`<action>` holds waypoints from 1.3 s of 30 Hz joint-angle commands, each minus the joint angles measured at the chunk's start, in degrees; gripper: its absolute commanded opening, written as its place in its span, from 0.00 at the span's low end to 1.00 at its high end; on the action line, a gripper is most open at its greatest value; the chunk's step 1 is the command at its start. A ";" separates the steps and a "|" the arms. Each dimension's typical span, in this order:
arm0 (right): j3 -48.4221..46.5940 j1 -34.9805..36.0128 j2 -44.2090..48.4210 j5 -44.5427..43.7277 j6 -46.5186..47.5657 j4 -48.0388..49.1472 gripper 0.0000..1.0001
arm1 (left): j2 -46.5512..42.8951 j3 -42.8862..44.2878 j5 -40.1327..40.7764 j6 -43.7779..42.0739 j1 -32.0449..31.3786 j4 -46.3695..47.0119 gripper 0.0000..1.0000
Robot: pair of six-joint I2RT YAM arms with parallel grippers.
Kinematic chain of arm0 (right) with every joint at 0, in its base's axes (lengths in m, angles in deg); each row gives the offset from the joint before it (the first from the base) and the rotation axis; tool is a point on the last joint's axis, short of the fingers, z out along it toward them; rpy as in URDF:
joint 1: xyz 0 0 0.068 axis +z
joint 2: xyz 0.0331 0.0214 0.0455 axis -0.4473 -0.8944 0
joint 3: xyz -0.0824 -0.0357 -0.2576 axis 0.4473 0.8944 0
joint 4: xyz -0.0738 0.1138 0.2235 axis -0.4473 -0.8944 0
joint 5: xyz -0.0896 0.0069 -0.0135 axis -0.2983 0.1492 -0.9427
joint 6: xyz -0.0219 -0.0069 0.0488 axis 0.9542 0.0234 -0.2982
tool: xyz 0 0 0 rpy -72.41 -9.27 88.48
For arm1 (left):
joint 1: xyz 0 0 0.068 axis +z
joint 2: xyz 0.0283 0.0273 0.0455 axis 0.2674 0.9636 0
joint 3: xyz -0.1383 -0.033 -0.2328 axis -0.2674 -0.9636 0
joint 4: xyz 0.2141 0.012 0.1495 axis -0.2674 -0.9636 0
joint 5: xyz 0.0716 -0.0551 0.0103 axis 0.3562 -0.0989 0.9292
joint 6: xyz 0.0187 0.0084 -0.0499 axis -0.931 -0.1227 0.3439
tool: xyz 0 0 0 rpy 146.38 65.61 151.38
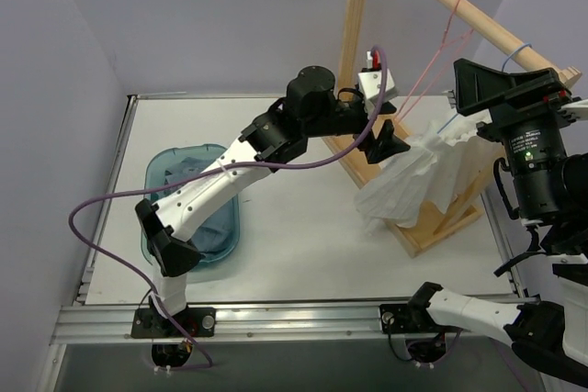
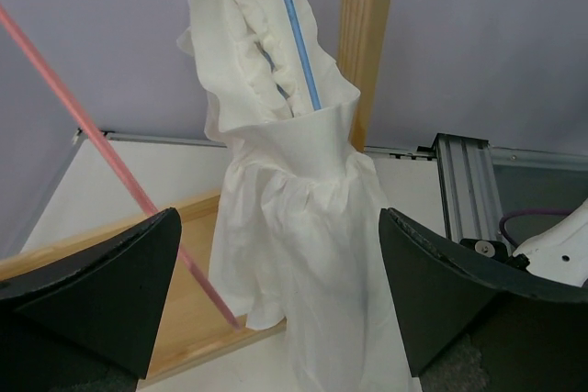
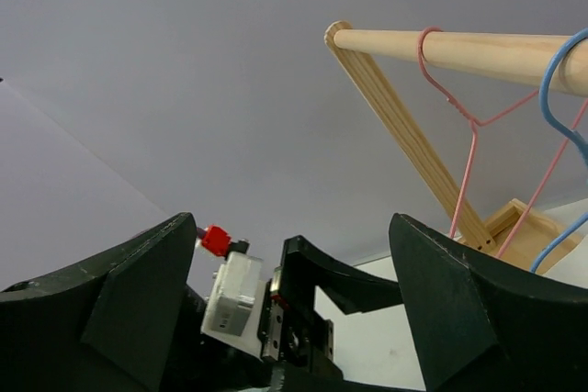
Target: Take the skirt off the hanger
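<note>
The white pleated skirt (image 1: pixel 411 183) hangs on the light-blue wire hanger (image 1: pixel 522 50) from the wooden rod. In the left wrist view the skirt (image 2: pixel 294 218) fills the middle, with the blue hanger wire (image 2: pixel 296 39) running down into its waist. My left gripper (image 1: pixel 387 141) is open just left of the skirt; its jaws (image 2: pixel 279 218) stand wide, with the fabric ahead between them, not touching. My right gripper (image 1: pixel 470 87) is raised to the right of the skirt, open and empty (image 3: pixel 292 222), facing the left gripper (image 3: pixel 303 300). The blue hanger hook (image 3: pixel 559 89) shows on the rod.
A pink wire hanger (image 1: pixel 447 29) hangs empty on the rod (image 1: pixel 478 17) beside the blue one; its wire (image 2: pixel 110 162) crosses left of the skirt. The wooden rack's upright (image 1: pixel 354 34) and base (image 1: pixel 432 231) frame the skirt. A blue basin (image 1: pixel 161 181) holding blue denim sits at the left.
</note>
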 commanded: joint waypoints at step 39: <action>-1.07 -0.22 4.32 -3.48 0.73 -2.36 0.82 | 5.69 16.08 21.06 6.60 -6.08 -1.88 0.02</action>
